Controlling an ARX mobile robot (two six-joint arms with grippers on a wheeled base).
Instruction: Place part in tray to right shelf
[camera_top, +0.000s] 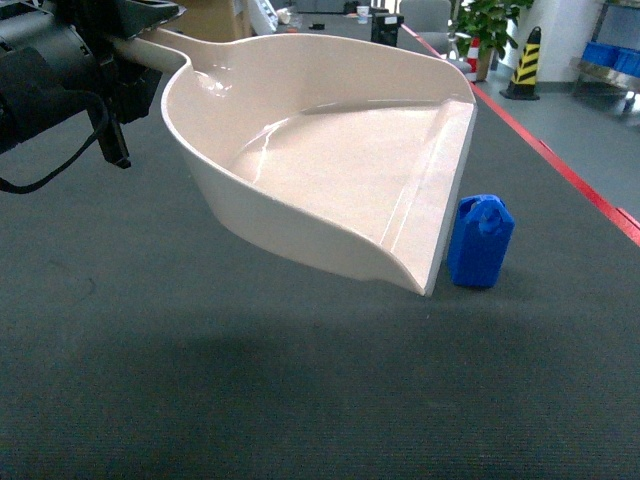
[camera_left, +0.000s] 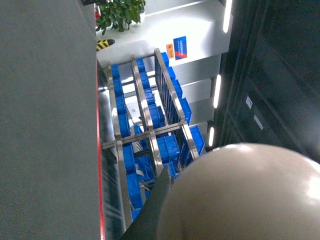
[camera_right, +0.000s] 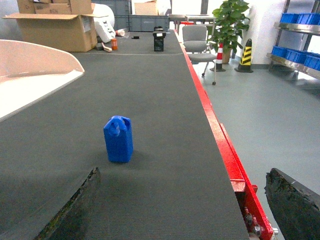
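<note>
The beige tray (camera_top: 330, 150) is held tilted above the dark belt, its flat lip facing right. My left gripper (camera_top: 135, 50) is shut on the tray's handle at the top left. In the left wrist view one dark finger (camera_left: 160, 200) lies against the beige handle (camera_left: 245, 195). The small blue part (camera_top: 481, 240) stands upright just right of the lip, close to it. My right gripper (camera_right: 185, 210) is open, low over the belt, with the part (camera_right: 118, 139) standing ahead and to its left. The right shelf (camera_right: 300, 47), a steel rack with blue crates, stands beyond the belt.
A red rail (camera_right: 215, 130) edges the belt (camera_top: 200, 380) on its right side, with grey floor past it. Cardboard boxes (camera_right: 55, 25), an office chair (camera_right: 195, 42), a potted plant (camera_right: 227, 22) and a striped cone (camera_right: 245, 55) stand at the far end.
</note>
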